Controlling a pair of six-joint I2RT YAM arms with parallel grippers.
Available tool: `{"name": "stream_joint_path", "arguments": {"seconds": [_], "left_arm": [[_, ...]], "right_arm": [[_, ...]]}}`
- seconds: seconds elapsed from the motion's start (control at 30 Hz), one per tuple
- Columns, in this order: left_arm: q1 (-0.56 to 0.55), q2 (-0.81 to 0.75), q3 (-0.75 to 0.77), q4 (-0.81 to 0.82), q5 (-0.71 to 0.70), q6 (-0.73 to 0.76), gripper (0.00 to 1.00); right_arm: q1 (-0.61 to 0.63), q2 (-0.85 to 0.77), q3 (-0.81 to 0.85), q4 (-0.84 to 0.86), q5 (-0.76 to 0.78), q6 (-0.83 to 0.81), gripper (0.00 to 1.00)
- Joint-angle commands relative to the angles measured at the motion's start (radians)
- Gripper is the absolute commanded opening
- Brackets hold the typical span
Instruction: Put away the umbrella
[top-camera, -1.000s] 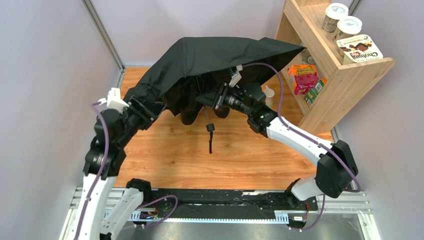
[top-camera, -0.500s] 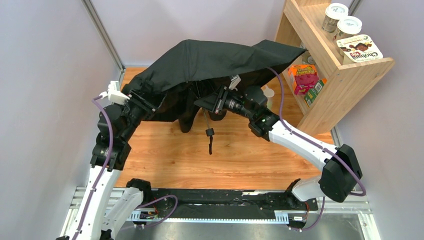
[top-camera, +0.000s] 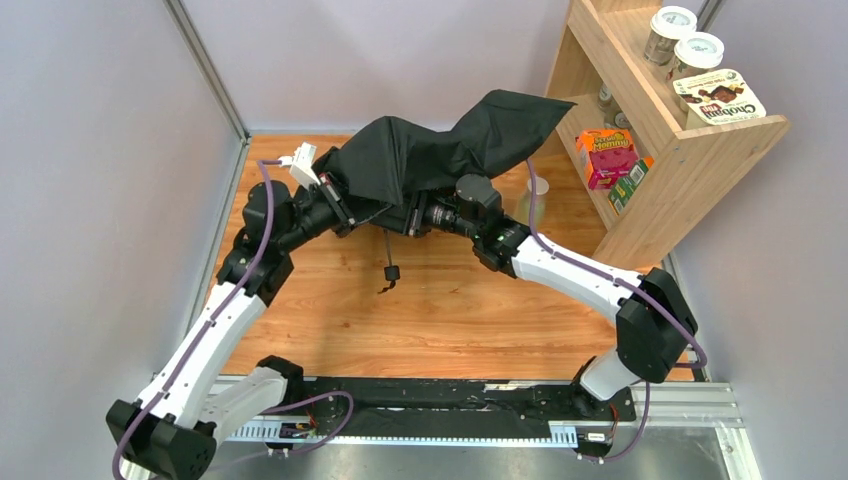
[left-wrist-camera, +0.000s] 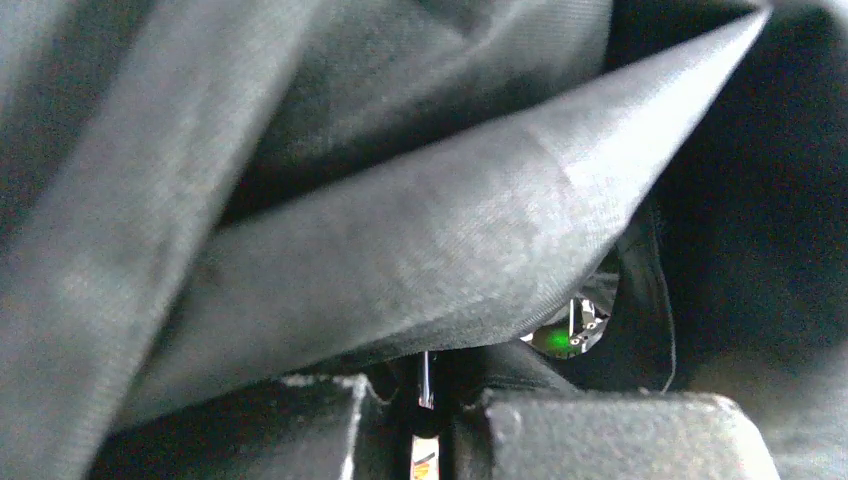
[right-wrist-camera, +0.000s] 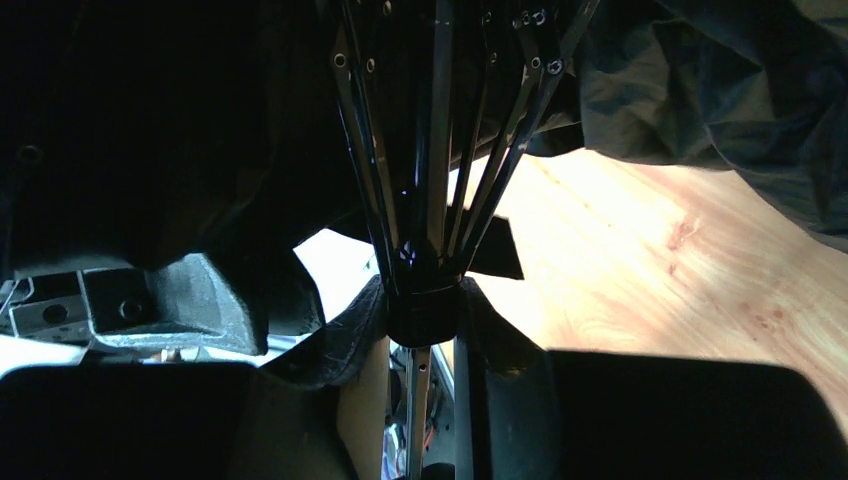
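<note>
The black umbrella (top-camera: 430, 150) hangs half collapsed over both grippers at the back of the wooden floor. Its knob handle with strap (top-camera: 391, 273) dangles below on the thin shaft. My left gripper (top-camera: 345, 208) is under the canopy's left side. In the left wrist view it (left-wrist-camera: 425, 410) is shut on a thin metal part of the umbrella, and fabric (left-wrist-camera: 400, 240) fills the view. My right gripper (top-camera: 412, 215) meets it from the right. In the right wrist view it (right-wrist-camera: 425, 320) grips the runner (right-wrist-camera: 424, 300) where the ribs (right-wrist-camera: 440, 120) gather, with the shaft (right-wrist-camera: 415, 410) between the fingers.
A wooden shelf unit (top-camera: 690, 150) stands at the right with snack boxes (top-camera: 607, 155) and cans (top-camera: 670, 30). A pale bottle (top-camera: 533, 195) stands near the shelf's foot, just right of the canopy. Grey walls close in on the left and back.
The canopy has collapsed from a wide spread to a bunched fold. Both grippers moved inward, closer together. The dangling handle shifted left.
</note>
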Motion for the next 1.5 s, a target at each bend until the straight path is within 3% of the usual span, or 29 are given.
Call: {"name": "stream_joint_path", "arguments": {"seconds": [0.0,0.07,0.2,0.27,0.33,0.5,0.6,0.67,0.73,0.77,0.83,0.93,1.0,1.23,1.47], "left_arm": [[-0.027,-0.099,-0.025,-0.042,0.156,0.09,0.1],[-0.027,-0.109,-0.022,-0.122,0.145,0.136,0.2],[-0.027,-0.181,-0.038,-0.236,0.127,0.254,0.51],[-0.027,-0.23,-0.054,-0.294,0.124,0.311,0.6],[-0.027,-0.298,-0.076,-0.357,0.133,0.347,0.64],[-0.027,-0.517,-0.116,-0.38,0.237,0.388,0.61],[-0.027,-0.64,-0.041,-0.397,0.246,0.42,0.59],[-0.027,-0.643,0.057,-0.42,0.211,0.446,0.59],[-0.027,-0.605,0.174,-0.49,0.078,0.469,0.59],[-0.027,-0.565,0.256,-0.519,-0.076,0.466,0.61],[-0.027,-0.504,0.348,-0.611,-0.292,0.407,0.75],[-0.027,-0.415,0.398,-0.636,-0.428,0.33,0.75],[-0.027,-0.351,0.395,-0.592,-0.418,0.293,0.75],[-0.027,-0.28,0.219,-0.171,-0.038,0.295,0.76],[-0.027,-0.285,0.122,-0.056,0.033,0.288,0.76]], "right_arm": [[0.037,-0.036,0.1,0.099,-0.131,-0.084,0.0],[0.035,-0.047,0.088,0.105,-0.139,-0.075,0.0],[-0.002,-0.096,-0.027,0.212,-0.12,-0.012,0.0],[-0.041,-0.108,-0.06,0.269,-0.154,-0.01,0.0],[-0.084,-0.099,-0.075,0.316,-0.22,-0.021,0.0],[-0.199,-0.056,-0.081,0.505,-0.445,-0.019,0.0],[-0.238,-0.012,-0.078,0.632,-0.653,-0.039,0.0],[-0.246,-0.007,-0.107,0.709,-0.723,-0.072,0.0],[-0.246,-0.01,-0.129,0.749,-0.752,-0.081,0.0],[-0.244,-0.01,-0.136,0.778,-0.767,-0.072,0.0],[-0.239,-0.013,-0.153,0.85,-0.786,-0.03,0.0],[-0.23,-0.019,-0.175,0.899,-0.795,-0.004,0.0],[-0.221,-0.021,-0.178,0.91,-0.806,0.005,0.0],[-0.203,-0.019,-0.164,0.884,-0.82,0.019,0.0],[-0.17,-0.024,-0.143,0.809,-0.837,-0.03,0.0]]}}
